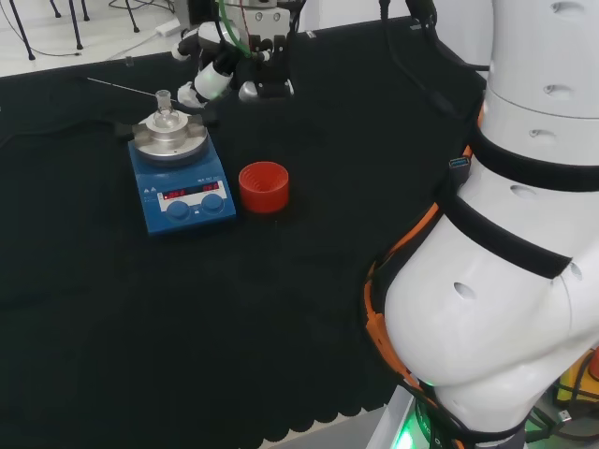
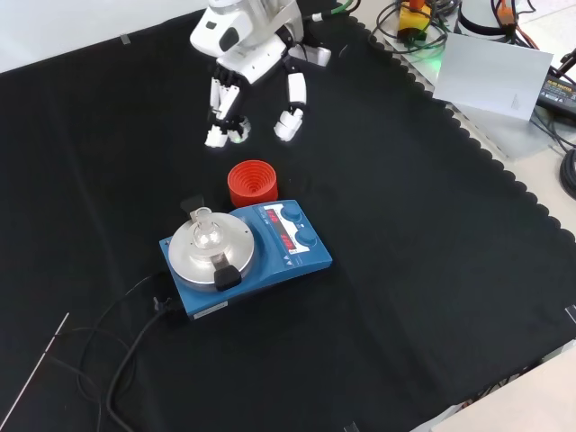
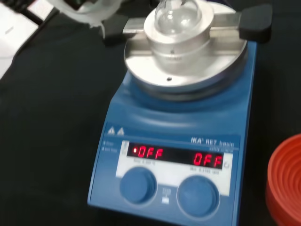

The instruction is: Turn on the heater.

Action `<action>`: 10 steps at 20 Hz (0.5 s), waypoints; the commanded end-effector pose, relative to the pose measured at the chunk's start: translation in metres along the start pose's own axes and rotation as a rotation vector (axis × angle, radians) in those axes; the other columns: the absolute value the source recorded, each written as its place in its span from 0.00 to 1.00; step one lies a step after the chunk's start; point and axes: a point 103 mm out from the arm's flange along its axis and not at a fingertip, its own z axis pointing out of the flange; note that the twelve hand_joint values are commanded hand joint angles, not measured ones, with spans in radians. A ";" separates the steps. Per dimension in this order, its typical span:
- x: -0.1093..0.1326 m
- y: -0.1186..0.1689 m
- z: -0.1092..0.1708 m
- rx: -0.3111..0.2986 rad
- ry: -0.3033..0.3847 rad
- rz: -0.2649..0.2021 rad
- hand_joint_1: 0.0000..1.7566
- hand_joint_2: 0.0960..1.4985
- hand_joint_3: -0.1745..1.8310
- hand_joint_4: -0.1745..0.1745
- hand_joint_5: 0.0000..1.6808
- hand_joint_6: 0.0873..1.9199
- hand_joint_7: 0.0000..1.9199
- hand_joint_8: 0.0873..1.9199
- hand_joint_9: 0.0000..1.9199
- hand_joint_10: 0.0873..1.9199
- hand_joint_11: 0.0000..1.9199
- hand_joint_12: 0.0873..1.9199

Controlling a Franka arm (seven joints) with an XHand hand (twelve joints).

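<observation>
The blue heater point(image 1: 182, 192) point(image 2: 270, 256) point(image 3: 178, 127) stands on the black cloth with a silver top plate. A small clear flask point(image 1: 165, 110) point(image 2: 204, 229) point(image 3: 178, 14) sits in the plate's holder. The front panel carries two red-lit displays and two blue knobs point(image 3: 138, 184) point(image 3: 198, 195). In the front view the hand point(image 2: 252, 58) hangs beyond the heater and above the cloth, apart from it, fingers point(image 2: 216, 135) relaxed and pointing down with nothing in them. In the head view the hand point(image 1: 213, 82) is behind and to the right of the heater.
A red ribbed ring stand point(image 1: 263, 186) point(image 2: 251, 183) point(image 3: 287, 183) sits close beside the heater's panel, between it and the hand. The black power cable point(image 2: 126, 333) and a thin rod point(image 2: 40, 369) lie at the front view's lower left. The arm's white links point(image 1: 505, 234) stand at the head view's right.
</observation>
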 end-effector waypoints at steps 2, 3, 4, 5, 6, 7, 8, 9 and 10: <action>0.019 -0.006 0.002 0.195 -0.104 -0.015 0.57 0.43 0.40 0.40 0.18 0.00 0.69 0.61 0.83 0.37 0.80 0.40; 0.019 -0.006 0.002 0.208 -0.113 -0.014 0.58 0.43 0.40 0.39 0.18 0.00 0.71 0.67 0.85 0.42 0.85 0.41; 0.020 -0.006 0.002 0.218 -0.120 -0.013 0.59 0.43 0.40 0.39 0.17 0.00 0.72 0.73 0.86 0.47 0.87 0.42; 0.020 -0.007 0.001 0.219 -0.124 -0.009 0.60 0.43 0.40 0.39 0.17 0.00 0.73 0.77 0.86 0.52 0.90 0.45; 0.020 -0.007 0.000 0.220 -0.132 -0.006 0.62 0.43 0.41 0.39 0.16 0.00 0.74 0.81 0.86 0.56 0.91 0.48; 0.021 -0.007 -0.002 0.223 -0.145 -0.006 0.64 0.43 0.41 0.39 0.17 0.00 0.75 0.85 0.86 0.60 0.92 0.52; 0.021 -0.007 -0.004 0.231 -0.159 -0.009 0.67 0.44 0.43 0.39 0.17 0.00 0.75 0.90 0.87 0.65 0.92 0.56; 0.022 -0.008 -0.006 0.241 -0.165 -0.012 0.70 0.44 0.45 0.39 0.18 0.00 0.76 0.95 0.88 0.69 0.92 0.59; 0.023 -0.008 -0.007 0.257 -0.168 -0.015 0.73 0.44 0.48 0.39 0.19 0.00 0.77 0.98 0.89 0.72 0.91 0.63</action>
